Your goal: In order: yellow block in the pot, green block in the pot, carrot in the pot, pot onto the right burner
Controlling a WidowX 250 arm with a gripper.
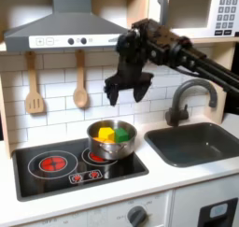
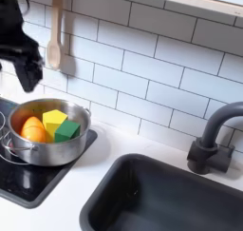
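Observation:
The shiny steel pot (image 1: pixel 112 151) (image 2: pixel 52 151) stands on the right burner (image 1: pixel 92 158) of the black cooktop, covering most of its red ring. Inside the pot lie the yellow block (image 1: pixel 105 134) (image 2: pixel 54 119), the green block (image 1: pixel 122 135) (image 2: pixel 66 131) and the orange carrot (image 2: pixel 33 130), packed side by side. My black gripper (image 1: pixel 128 91) (image 2: pixel 23 81) hangs a little above the pot, fingers pointing down, open with nothing between them. In the second exterior view the gripper sits above the pot's left part.
The left burner (image 1: pixel 54 162) is bare. A dark sink (image 1: pixel 196 142) (image 2: pixel 161 197) with a grey faucet (image 1: pixel 182 100) (image 2: pixel 214 140) lies to the pot's right in both exterior views. Wooden spoons (image 1: pixel 80 86) (image 2: pixel 55 35) hang on the tiled wall, under a range hood (image 1: pixel 65 25).

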